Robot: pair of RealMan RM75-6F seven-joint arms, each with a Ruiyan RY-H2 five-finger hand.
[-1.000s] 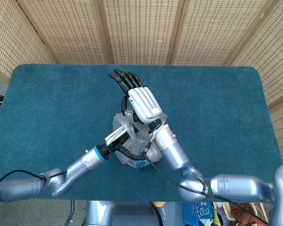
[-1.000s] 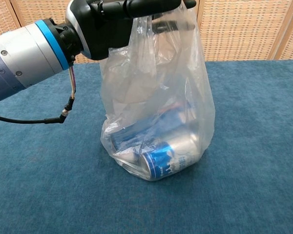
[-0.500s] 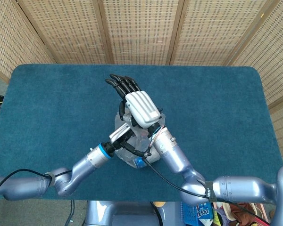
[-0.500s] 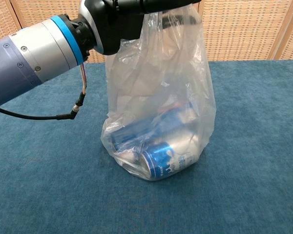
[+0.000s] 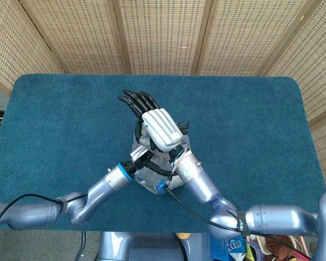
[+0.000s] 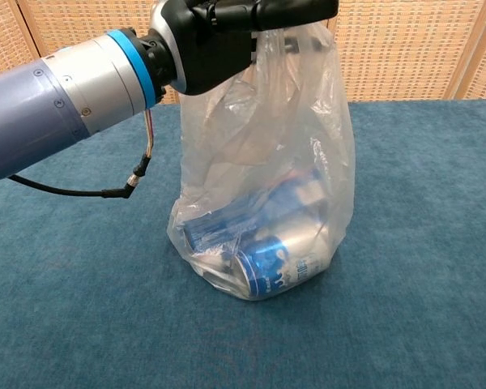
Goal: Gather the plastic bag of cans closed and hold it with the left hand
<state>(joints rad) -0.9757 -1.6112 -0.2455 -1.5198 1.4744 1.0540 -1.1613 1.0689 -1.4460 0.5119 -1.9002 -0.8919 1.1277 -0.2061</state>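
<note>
A clear plastic bag (image 6: 267, 162) stands upright on the blue table (image 6: 421, 243), with blue and silver cans (image 6: 263, 251) lying in its bottom. My left hand (image 6: 219, 36) grips the gathered top of the bag from the left side. In the head view the left hand (image 5: 143, 157) is mostly hidden under my right hand (image 5: 160, 128), and only a little of the bag (image 5: 149, 179) shows beneath them. The right hand hovers flat over the bag's top, its dark fingers (image 5: 135, 100) stretched out toward the far left and its thumb holding the bag.
Blue carpet-like cloth covers the whole table (image 5: 250, 119). Woven wicker screens (image 5: 163, 32) stand behind its far edge. A cable (image 6: 105, 190) hangs from my left wrist near the table surface.
My left arm has pushed further in toward the bag, drawing its top tighter. The right hand has slid slightly left and nearer over the bag, fingers still extended.
</note>
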